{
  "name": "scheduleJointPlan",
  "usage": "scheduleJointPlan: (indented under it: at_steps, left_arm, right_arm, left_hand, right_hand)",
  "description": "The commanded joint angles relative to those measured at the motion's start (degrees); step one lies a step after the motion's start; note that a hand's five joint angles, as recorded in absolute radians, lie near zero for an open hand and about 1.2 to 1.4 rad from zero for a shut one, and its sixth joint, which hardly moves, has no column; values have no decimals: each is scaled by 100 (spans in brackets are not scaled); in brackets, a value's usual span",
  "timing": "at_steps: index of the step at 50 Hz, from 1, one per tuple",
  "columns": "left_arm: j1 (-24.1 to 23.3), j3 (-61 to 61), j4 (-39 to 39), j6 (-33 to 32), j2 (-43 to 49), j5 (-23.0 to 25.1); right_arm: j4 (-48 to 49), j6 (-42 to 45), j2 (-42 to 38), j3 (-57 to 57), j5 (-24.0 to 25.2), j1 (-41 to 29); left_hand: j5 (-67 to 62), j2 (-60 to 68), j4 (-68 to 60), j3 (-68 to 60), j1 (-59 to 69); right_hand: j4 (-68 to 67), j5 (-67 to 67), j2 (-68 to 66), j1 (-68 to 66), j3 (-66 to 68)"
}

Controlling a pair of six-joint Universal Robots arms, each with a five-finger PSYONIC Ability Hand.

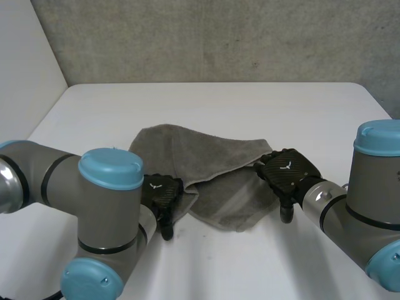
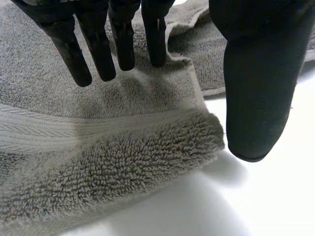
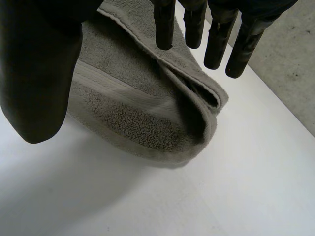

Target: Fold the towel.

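- Looks like a grab step to me: the rumpled grey terry-cloth towel point(image 1: 212, 162) lies on the near middle of the smooth white table point(image 1: 250, 106), partly doubled over, nowhere near a neat rectangle.
- The left hand point(image 1: 161, 190) is at the towel's left near corner. Its fingers point(image 2: 98, 54) are straight and spread over the cloth and the thumb sits off over bare table, so it holds nothing.
- The right hand point(image 1: 287, 172) is at the right-hand corner. Its fingers point(image 3: 165, 24) are also straight and the thumb is wide apart, so it's empty too.
- Next move, I reckon: each hand pinches its corner between thumb and fingers, catching every layer where the cloth is doubled.
- Texture: thick loopy pile and a flat woven band point(image 2: 74, 128) near the hem. It's soft and floppy, so it'll sag once lifted.
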State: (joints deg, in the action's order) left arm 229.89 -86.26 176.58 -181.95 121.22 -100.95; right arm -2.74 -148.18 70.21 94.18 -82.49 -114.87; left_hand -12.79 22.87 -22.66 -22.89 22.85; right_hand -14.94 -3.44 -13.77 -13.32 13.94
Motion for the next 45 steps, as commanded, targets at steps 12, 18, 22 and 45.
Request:
scheduleJointPlan:
  at_steps: [12,18,22,45]
  left_arm:
    - [450,-110,622,-814,-527,-821]
    - [907,-356,1027,-1491,-1327,-786]
    - [1084,-409,1071,-1765,-1645,-742]
    - [1532,-207,1063,-2196,-3728,23]
  right_arm:
    - [204,-97,45,-101,-48,298]
    - [195,-385,54,-312,-22,395]
    - [160,-800,54,-497,22,395]
    - [-95,-3525,-1238,-2853,892,-915]
  left_hand:
    - [-5721,5713,-5734,-5711,5715]
    - [-5721,5713,-5734,-5711,5715]
    - [-5721,5713,-5734,-5711,5715]
    - [-5721,5713,-5734,-5711,5715]
  right_hand:
    - [494,344,377,332,-394]
    - [494,344,377,332,-394]
    - [494,344,377,332,-394]
    - [494,344,377,332,-394]
